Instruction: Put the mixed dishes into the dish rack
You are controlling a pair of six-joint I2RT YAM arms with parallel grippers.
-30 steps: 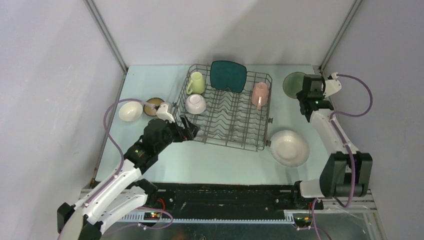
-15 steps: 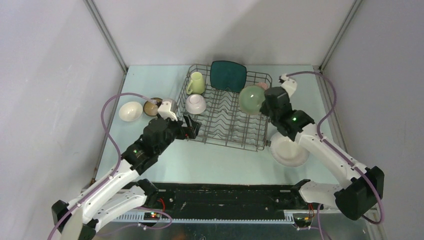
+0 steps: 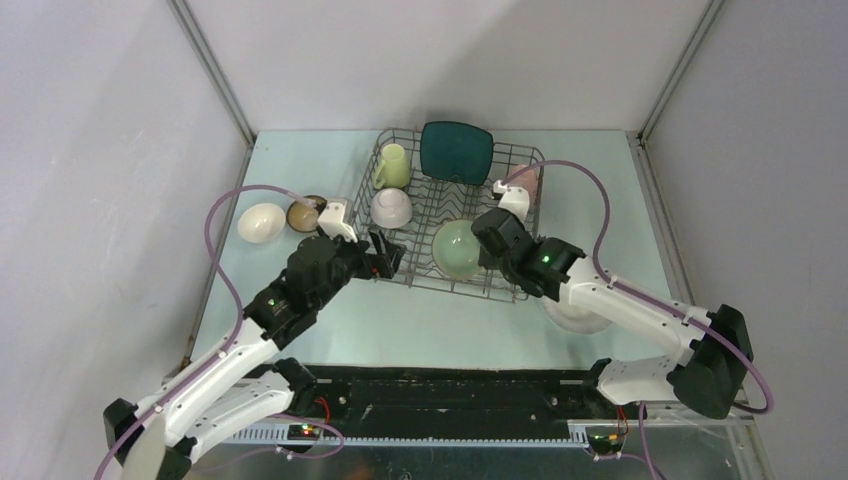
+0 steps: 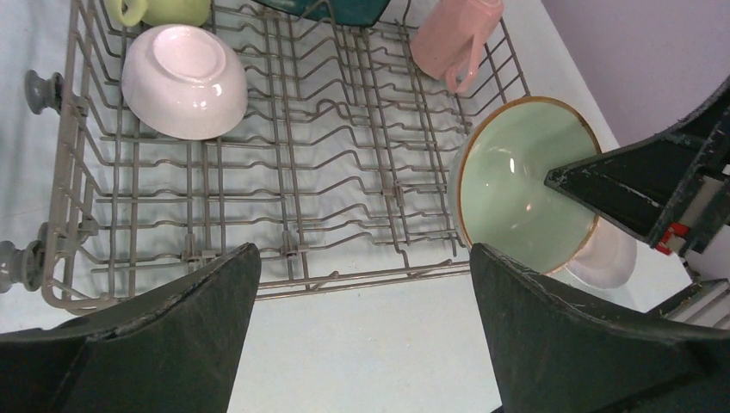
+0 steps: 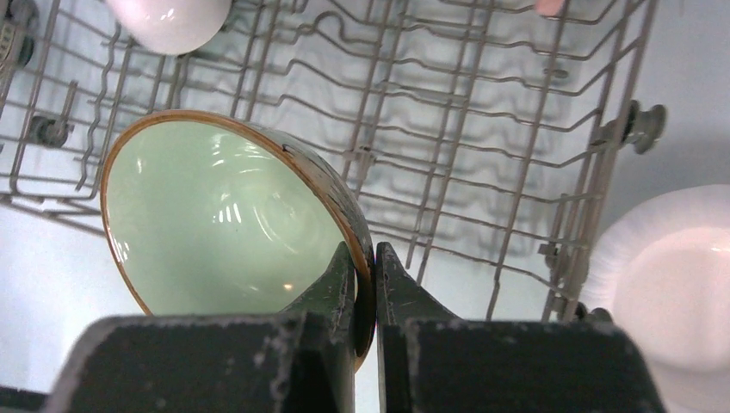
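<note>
Wire dish rack holds mug, cup, plate; right hand pinches green bowl, left hand wide.

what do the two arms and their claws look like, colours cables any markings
Both match. The left arm and right arm have white links with black joint housings, each showing a small green light. A purple cable loops along each arm. The left claw and right claw have black, wedge-shaped fingers with scuffed, greyish edges.
</note>
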